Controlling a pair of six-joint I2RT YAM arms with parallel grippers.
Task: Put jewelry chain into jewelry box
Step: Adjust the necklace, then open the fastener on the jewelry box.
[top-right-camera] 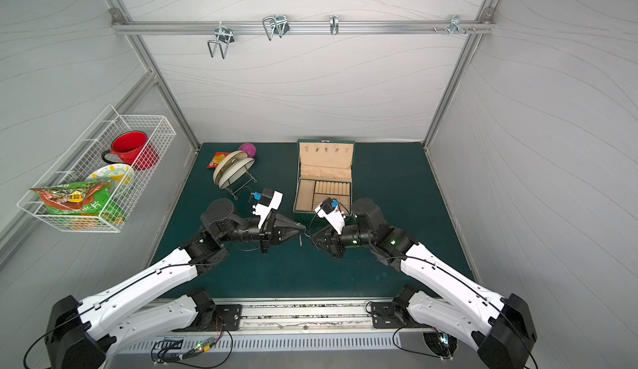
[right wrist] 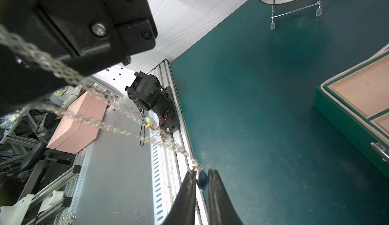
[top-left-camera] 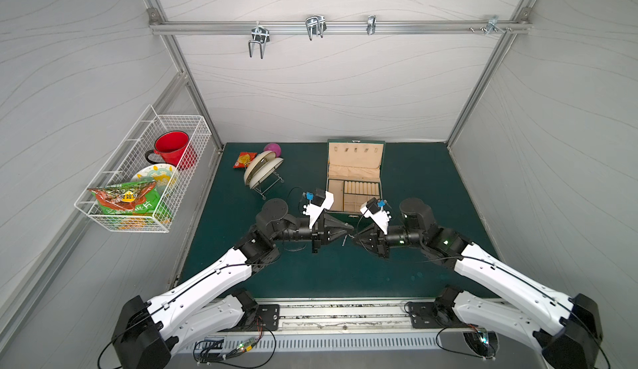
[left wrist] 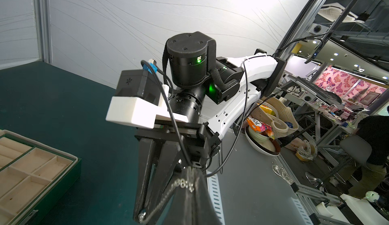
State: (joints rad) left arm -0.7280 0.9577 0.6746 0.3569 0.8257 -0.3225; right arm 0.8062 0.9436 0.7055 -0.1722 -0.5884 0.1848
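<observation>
- The left gripper (top-left-camera: 350,229) and the right gripper (top-left-camera: 354,237) meet tip against tip above the green mat (top-left-camera: 310,274), just in front of the box (top-left-camera: 335,191).
- The box stands open at the back of the mat, a little right of the middle. Its lid is raised toward the back wall, and the beige compartments face up.
- The chain (right wrist: 52,68) is not in the box. It is in the air between the two grippers, near the front wall of the box.
- The left gripper is clenched, and the chain comes out at its tip. In the left wrist view some shiny links (left wrist: 184,184) sit exactly there.
- From there the chain runs in two thin strands to the tip of the right gripper.
- In the right wrist view the two fingers (right wrist: 187,192) of the right gripper stand a little apart. The end of the chain and a small dark bead (right wrist: 203,180) sit between their tips.
- The chain end touches one fingertip, but I cannot tell if the right gripper really pinches it.
- In both top views a short piece of chain (top-right-camera: 301,241) hangs down under the place where the tips meet.
- To the left of the box stands a wire rack (top-left-camera: 267,186) with plates (top-left-camera: 257,170), and behind it lies a pink ball (top-left-camera: 272,148).
- On the left wall hangs a white basket (top-left-camera: 193,132) with a red mug (top-left-camera: 172,149) inside.
</observation>
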